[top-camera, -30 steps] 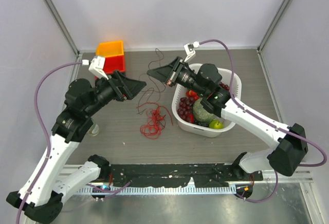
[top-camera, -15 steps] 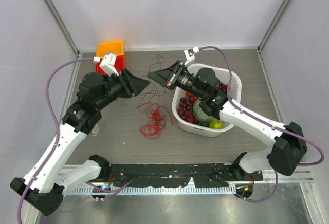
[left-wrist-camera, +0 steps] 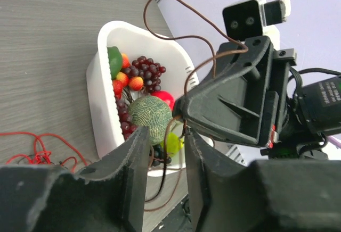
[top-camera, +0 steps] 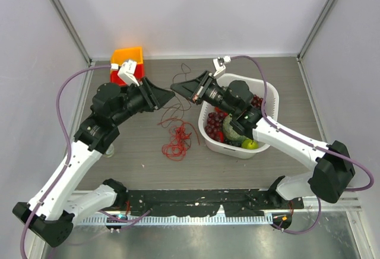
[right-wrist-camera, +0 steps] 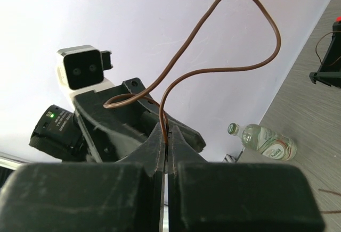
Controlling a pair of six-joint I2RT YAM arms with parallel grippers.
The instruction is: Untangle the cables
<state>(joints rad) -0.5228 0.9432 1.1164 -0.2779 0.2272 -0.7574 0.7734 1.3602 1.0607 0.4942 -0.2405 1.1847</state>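
Right gripper (right-wrist-camera: 165, 124) clamps the brown cable (right-wrist-camera: 277, 38), my left gripper (left-wrist-camera: 166, 134) gapes around it, and the label on the bottle (right-wrist-camera: 264, 140) is too small to read.

White basket (top-camera: 268, 90) sits right of centre on the grey wood-grain table (top-camera: 142, 167). It holds dark grapes (top-camera: 212, 125), a mottled green melon (top-camera: 236, 132) and a green apple (top-camera: 250, 144). Orange bin (top-camera: 127, 54) touches red bin (top-camera: 140, 75) at back left. Clear bottle (right-wrist-camera: 264, 139) stands near the table's left side.
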